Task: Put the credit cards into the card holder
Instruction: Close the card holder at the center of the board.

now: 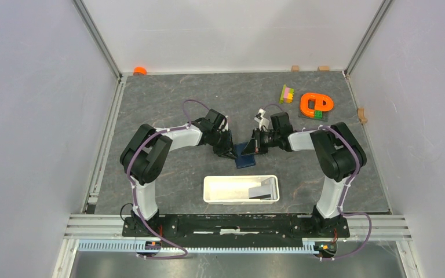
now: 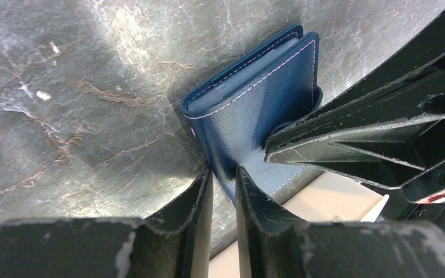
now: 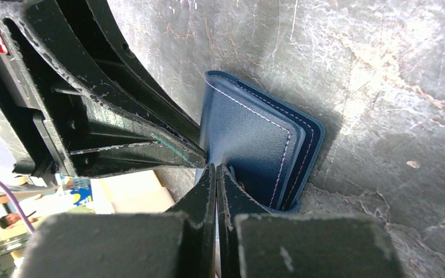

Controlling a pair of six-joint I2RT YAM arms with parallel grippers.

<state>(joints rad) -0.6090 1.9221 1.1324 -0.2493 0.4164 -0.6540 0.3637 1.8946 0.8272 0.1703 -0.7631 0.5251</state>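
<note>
The card holder (image 1: 245, 157), a navy-blue wallet, stands partly folded on the grey table between both grippers. My left gripper (image 1: 230, 153) is shut on one lower corner of its cover (image 2: 255, 110), with the leather between my fingertips in the left wrist view (image 2: 224, 174). My right gripper (image 1: 254, 147) is shut on the other flap (image 3: 255, 139), fingers pressed together (image 3: 215, 171). A pale card edge (image 2: 249, 74) shows inside the wallet's pocket. A grey credit card (image 1: 261, 191) lies in the white tray.
The long white tray (image 1: 240, 178) sits just in front of the wallet, near the arm bases. An orange ring toy (image 1: 316, 104) and coloured blocks (image 1: 287, 94) are at the back right. Small wooden blocks (image 1: 362, 114) and an orange cap (image 1: 139, 70) lie by the walls.
</note>
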